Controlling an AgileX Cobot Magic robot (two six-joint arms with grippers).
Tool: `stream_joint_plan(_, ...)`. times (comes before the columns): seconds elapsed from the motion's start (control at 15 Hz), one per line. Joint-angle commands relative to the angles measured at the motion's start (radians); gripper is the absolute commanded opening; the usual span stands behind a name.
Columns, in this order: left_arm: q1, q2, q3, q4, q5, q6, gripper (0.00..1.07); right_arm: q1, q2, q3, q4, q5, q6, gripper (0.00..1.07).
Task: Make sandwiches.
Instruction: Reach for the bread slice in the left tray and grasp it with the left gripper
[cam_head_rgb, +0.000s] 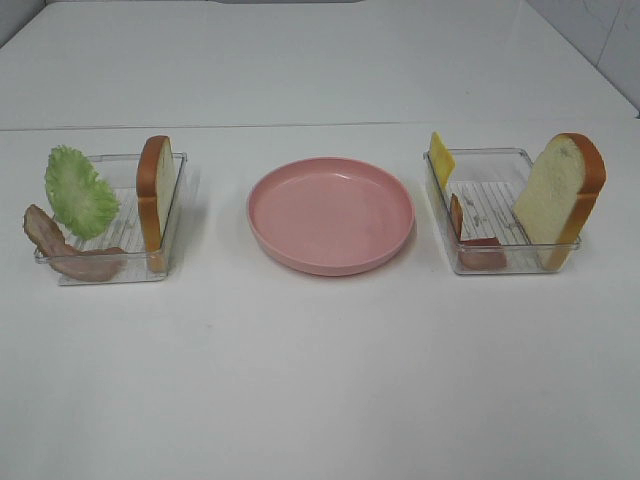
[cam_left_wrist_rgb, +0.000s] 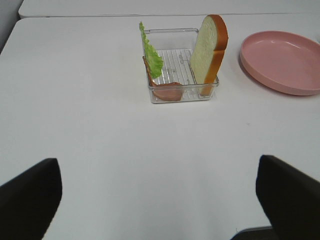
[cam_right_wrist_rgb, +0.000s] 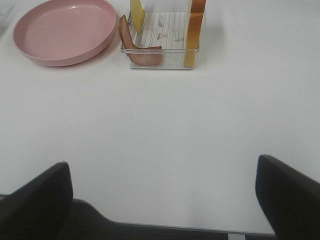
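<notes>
Left gripper (cam_left_wrist_rgb: 160, 200) gapes wide, empty; well ahead of it a ribbed clear tray (cam_left_wrist_rgb: 175, 62) holds ruffled lettuce (cam_left_wrist_rgb: 151, 55), limp bacon (cam_left_wrist_rgb: 165, 91), upright crusted bread slice (cam_left_wrist_rgb: 207, 50). Right gripper (cam_right_wrist_rgb: 165, 200) likewise wide, empty; ahead, second tray (cam_right_wrist_rgb: 162, 27) with yellow cheese (cam_right_wrist_rgb: 136, 11) and second bread slice (cam_right_wrist_rgb: 194, 30) running off frame, glossy pink plate (cam_right_wrist_rgb: 65, 30) beside.

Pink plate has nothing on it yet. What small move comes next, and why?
Probably ease the left end effector forward toward the bread slice standing upright in the left tray. The plate is bare, the end effector is open and holds nothing, and a sandwich most likely starts with bread at the bottom.
</notes>
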Motion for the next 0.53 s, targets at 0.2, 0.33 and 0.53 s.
stream_joint_plan(0.2,0.005,-0.005,0.002,-0.004,-0.008,-0.005,1.01,-0.002,-0.029,0.004,0.001,-0.008,-0.004,0.96)
stream_joint_plan(0.33,0.005,-0.005,0.002,-0.004,-0.008,-0.005,1.01,-0.002,-0.029,0.004,0.001,-0.008,-0.004,0.96)
stream_joint_plan(0.53,0.005,-0.004,0.002,-0.004,-0.008,-0.004,1.01,-0.002,-0.029,0.004,0.001,-0.008,-0.004,0.96)
